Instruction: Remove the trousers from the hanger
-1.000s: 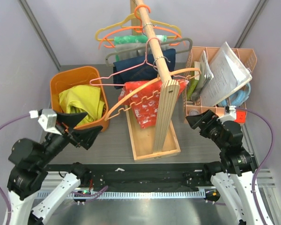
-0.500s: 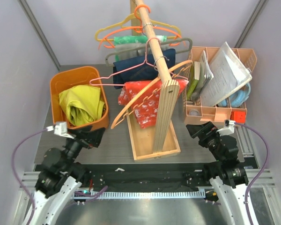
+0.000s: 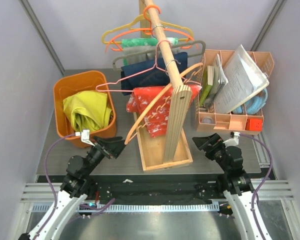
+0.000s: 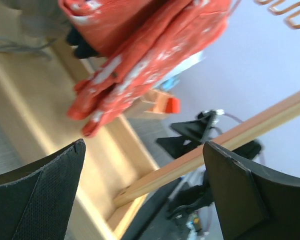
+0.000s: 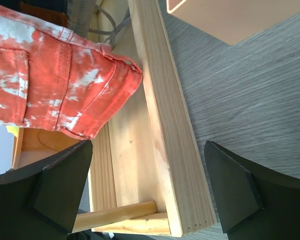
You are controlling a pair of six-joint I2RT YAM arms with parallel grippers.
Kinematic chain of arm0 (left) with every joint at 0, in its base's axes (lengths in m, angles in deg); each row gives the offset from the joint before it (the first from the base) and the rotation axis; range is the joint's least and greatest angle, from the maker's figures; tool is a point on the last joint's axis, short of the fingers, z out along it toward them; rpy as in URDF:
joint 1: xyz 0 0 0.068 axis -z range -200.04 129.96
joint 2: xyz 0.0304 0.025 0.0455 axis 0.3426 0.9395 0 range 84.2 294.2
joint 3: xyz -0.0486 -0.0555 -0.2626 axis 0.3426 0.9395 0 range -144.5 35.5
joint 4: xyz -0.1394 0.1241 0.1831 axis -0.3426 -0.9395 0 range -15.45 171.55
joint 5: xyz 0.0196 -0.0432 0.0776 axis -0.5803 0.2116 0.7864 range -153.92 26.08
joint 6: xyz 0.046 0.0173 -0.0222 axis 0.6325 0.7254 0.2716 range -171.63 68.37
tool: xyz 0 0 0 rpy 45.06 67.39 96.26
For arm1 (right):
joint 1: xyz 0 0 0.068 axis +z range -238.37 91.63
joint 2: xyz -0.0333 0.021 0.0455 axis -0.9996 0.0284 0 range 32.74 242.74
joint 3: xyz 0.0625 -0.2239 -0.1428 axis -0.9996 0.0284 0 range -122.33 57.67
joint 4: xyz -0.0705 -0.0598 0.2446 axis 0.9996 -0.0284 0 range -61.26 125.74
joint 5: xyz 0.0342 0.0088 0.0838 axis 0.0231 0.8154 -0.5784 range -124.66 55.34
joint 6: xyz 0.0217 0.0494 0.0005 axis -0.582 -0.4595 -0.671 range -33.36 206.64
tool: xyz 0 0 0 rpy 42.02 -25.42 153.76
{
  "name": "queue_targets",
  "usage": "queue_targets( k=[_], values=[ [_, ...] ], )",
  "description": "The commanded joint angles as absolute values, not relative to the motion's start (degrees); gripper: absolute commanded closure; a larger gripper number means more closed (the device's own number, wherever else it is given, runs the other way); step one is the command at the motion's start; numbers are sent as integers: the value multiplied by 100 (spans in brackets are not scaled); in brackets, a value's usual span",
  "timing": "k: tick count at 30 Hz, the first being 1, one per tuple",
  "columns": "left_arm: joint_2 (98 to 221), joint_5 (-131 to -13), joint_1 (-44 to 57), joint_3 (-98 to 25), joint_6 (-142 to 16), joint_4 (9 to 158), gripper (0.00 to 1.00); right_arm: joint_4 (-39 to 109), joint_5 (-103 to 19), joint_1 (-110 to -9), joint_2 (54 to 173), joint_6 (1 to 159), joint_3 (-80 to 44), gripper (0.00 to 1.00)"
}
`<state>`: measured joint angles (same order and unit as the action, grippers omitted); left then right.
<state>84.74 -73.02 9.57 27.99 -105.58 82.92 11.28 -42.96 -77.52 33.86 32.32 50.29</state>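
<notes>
The yellow-green trousers (image 3: 86, 112) lie crumpled inside the orange bin (image 3: 65, 85) at the left. The peach hanger (image 3: 151, 101) hangs bare and tilted from the wooden rail (image 3: 166, 55), its low end pointing front-left. Its notched bar (image 4: 290, 15) shows at the top right of the left wrist view. My left gripper (image 3: 115, 146) (image 4: 144, 145) is open and empty, low in front of the bin, facing the wooden stand. My right gripper (image 3: 205, 142) (image 5: 149, 145) is open and empty too, at the stand's front right corner.
A red white-patterned cloth (image 3: 152, 112) (image 4: 140, 50) (image 5: 55, 85) hangs over the wooden stand's tray (image 3: 160, 160) (image 5: 162, 125). Navy and pale garments and more hangers (image 3: 145, 32) crowd the rail behind. A peach organiser (image 3: 230, 120) with papers stands at the right.
Both arms have drawn back and down toward their bases. The left gripper left the bin's front corner. The hanger's low end has swung right, toward the stand.
</notes>
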Motion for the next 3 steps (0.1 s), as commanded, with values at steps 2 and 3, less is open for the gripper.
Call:
queue_targets(
  k=[2,3],
  values=[
    [8165,-7719,932,3820,-11744,10886,0,1500,-4634,-7765,3300,3505,5230,0],
    [8165,-7728,941,3988,-11964,11463,0,1570,-4722,-7765,3283,3488,5204,0]
  ],
)
